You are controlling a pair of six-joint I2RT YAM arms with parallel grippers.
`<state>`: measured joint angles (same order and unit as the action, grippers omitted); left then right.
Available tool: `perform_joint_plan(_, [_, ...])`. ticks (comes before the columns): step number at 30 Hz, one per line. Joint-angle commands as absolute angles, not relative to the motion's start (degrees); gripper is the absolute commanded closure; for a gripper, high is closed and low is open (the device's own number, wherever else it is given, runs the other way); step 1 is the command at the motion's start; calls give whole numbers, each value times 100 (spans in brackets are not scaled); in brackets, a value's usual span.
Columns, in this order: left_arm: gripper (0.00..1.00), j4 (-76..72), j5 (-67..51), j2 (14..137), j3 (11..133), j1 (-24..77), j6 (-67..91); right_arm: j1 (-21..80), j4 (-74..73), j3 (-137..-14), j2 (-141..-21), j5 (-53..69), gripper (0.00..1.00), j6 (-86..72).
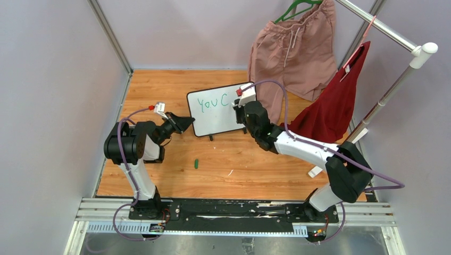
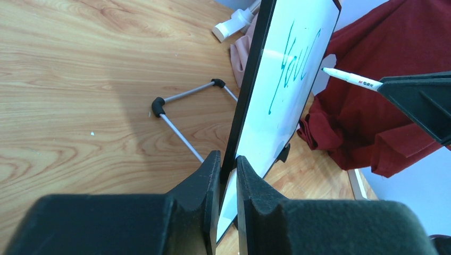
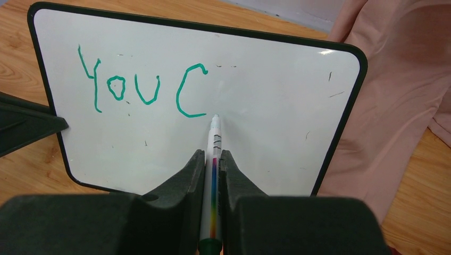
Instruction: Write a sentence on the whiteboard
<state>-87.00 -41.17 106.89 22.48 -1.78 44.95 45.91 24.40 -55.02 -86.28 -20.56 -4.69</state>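
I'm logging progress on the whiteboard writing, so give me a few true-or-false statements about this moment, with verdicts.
1. The right gripper is shut on a marker. True.
2. The whiteboard lies flat. False: it stands upright, its edge pinched by the left gripper.
3. The green writing reads "You C". True.
4. The pink shorts hang left of the whiteboard. False: they hang behind it, to the right.
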Motion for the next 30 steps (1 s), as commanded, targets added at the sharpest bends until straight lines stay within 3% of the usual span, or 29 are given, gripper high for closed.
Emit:
perform_joint_plan(1, [100,-8924,-4008,10758,2188,-176,4368,4469,2575,-5732,-8721,-2080,100,-427])
perform_joint_plan(30, [100,-8923,-4008,10758,2190,-176,4368,4407,2448,-6035,-9054,-1627,100,-479])
